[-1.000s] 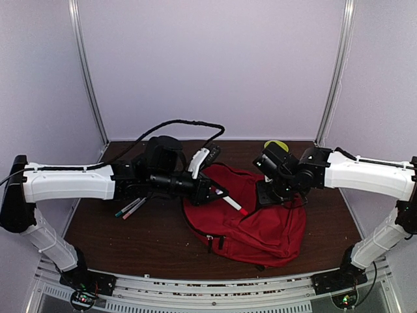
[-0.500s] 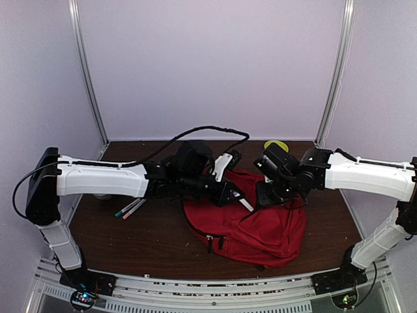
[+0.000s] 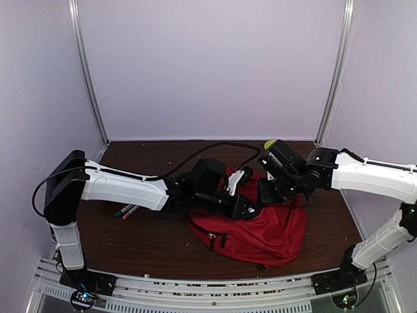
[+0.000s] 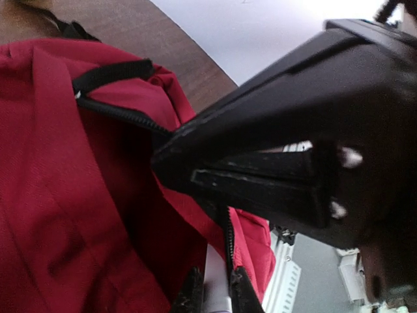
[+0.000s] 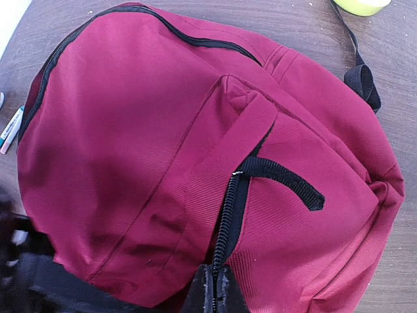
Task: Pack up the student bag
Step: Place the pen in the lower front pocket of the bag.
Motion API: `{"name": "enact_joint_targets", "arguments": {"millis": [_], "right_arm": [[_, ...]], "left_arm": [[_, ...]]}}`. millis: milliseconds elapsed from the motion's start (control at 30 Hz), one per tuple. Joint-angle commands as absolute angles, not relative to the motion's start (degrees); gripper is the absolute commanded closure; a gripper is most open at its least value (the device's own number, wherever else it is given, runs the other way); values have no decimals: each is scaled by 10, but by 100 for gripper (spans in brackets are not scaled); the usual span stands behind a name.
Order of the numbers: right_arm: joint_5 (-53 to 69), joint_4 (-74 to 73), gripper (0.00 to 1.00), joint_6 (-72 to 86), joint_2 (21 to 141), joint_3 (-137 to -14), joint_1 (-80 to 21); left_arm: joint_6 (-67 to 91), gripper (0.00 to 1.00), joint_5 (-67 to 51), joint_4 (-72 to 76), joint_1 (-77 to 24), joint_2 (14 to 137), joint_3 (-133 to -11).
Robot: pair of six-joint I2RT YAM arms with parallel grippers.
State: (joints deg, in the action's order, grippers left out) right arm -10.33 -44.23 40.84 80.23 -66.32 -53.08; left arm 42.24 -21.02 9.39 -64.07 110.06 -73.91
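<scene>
Your left pincer [image 3: 249,210], gripping a marker [image 4: 215,277], has reached the student bag [image 3: 273,231]. If the right pincer [image 5: 214,290], clamped on the zipper [image 5: 225,215], slips, the mouth ahead shuts.

The overhead view is lit evenly and softly; faint shadows are cast on the brown surface [image 3: 143,241], and the metal posts [image 3: 88,85] are made to lean outward by the wide lens. In the left wrist view a near black body [image 4: 313,143] is blurred and the wall [image 4: 260,26] behind is blown out. The student bag [image 5: 143,130] is shown sharp and bright in the right wrist view; only the lower left corner is blurred.
</scene>
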Motion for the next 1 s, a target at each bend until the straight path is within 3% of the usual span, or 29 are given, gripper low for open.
{"name": "enact_joint_targets", "arguments": {"millis": [0,133,500,667,800,967], "right_arm": [[-116,-399,100,406,775,-657,-534],[-114,-390,100,403,767,-647,-534],[-106,-362,100,391,754,-619,-534],[-94,-323,100,379,751,-598,-534],[-90,-294,100,360,754,-581,-534],[-86,-260,100,345,763,-561,-534]], "left_arm": [[471,86,-274,152,-652,1123,-734],[443,63,-256,107,-652,1112,-747],[308,26,-109,-59,-652,983,-746],[260,20,8,-140,-652,916,-724],[239,21,106,-221,-648,866,-705],[255,25,143,-299,-599,781,-618]]}}
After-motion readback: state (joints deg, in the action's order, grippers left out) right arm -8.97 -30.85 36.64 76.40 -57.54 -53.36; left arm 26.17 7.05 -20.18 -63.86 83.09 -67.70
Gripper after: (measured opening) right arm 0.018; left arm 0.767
